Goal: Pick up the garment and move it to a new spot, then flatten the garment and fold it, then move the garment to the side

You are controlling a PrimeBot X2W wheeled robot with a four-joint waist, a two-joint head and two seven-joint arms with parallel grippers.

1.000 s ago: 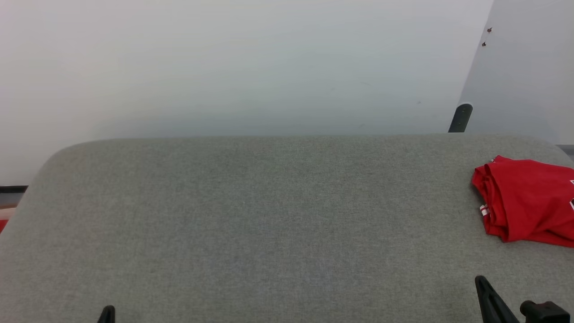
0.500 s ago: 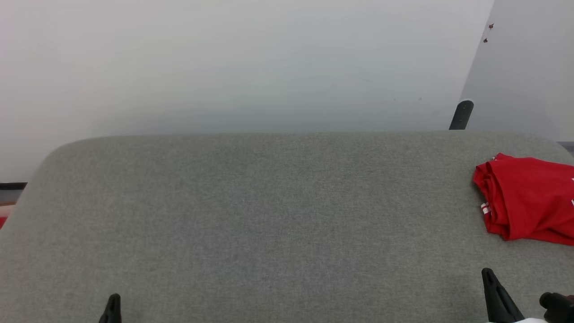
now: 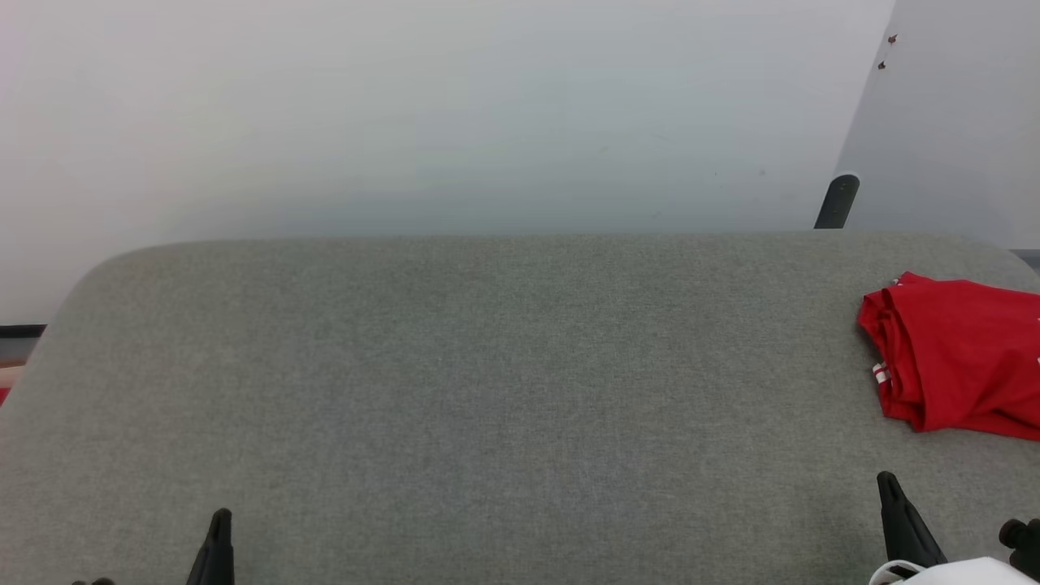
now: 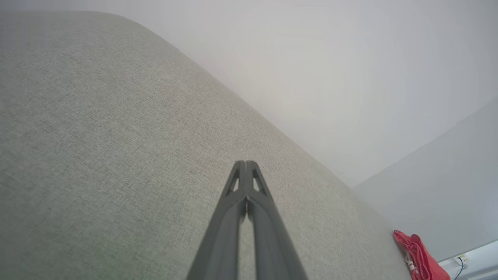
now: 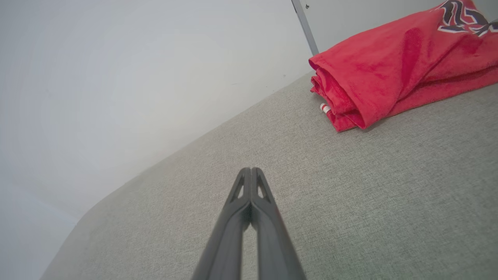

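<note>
desk (image 3: 487, 390): grey woven fabric top, rounded far corners, spans the head view; bare apart from the garment.
wall (image 3: 406, 122): plain pale, behind the desk's far edge; angled pale side panel (image 3: 951, 122) at far right.
garment (image 3: 959, 357): red, folded into a thick bundle, lying on the desk's far right near the back edge, cut off by the frame; a bit of white-and-red trim pokes out at its left fold; dark graphic (image 5: 463, 17) on top in the right wrist view.
right gripper (image 3: 894, 504): lower right, over bare desk, nearer than the garment and apart from it; fingers (image 5: 231, 225) clenched together, holding nothing.
left gripper (image 3: 218, 544): lower left, over bare desk, well apart from the garment; fingers (image 4: 227, 221) clenched, empty.
dark post (image 3: 837, 201): behind the desk's back edge, right.
</note>
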